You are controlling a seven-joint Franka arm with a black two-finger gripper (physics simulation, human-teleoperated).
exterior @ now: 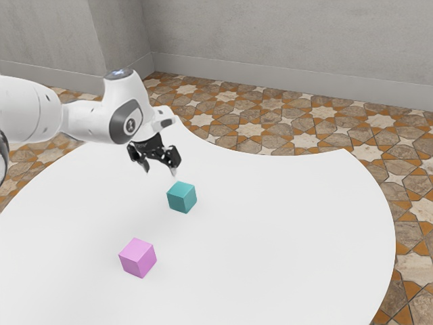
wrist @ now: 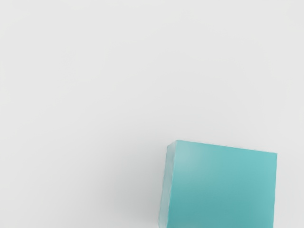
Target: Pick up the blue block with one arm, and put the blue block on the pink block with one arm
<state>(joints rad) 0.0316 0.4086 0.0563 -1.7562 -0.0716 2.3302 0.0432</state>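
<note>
The arm (exterior: 81, 118) came in from the exterior view's left and held the gripper (exterior: 159, 164) in the air above the table (exterior: 284, 237), touching nothing. Its two black fingers stood apart with nothing between them. The blue block (exterior: 182, 197), teal in shade, sat flat on the table just below the gripper and a little toward the exterior view's right, with a clear gap between its top and the fingertips. The pink block (exterior: 137, 257) rested on the table nearer the camera, apart from the blue one and slightly toward the exterior view's left of it; neither block touched the other. Both stood on one face, each turned so that a corner pointed roughly toward the camera. In the wrist view the blue block (wrist: 221, 187) showed from above, its top face and one side wall visible, lying on the bare white table (wrist: 95, 95). Beyond the table's curved far edge lay a patterned tile floor (exterior: 284, 122) and a grey wall (exterior: 270, 34).
</note>
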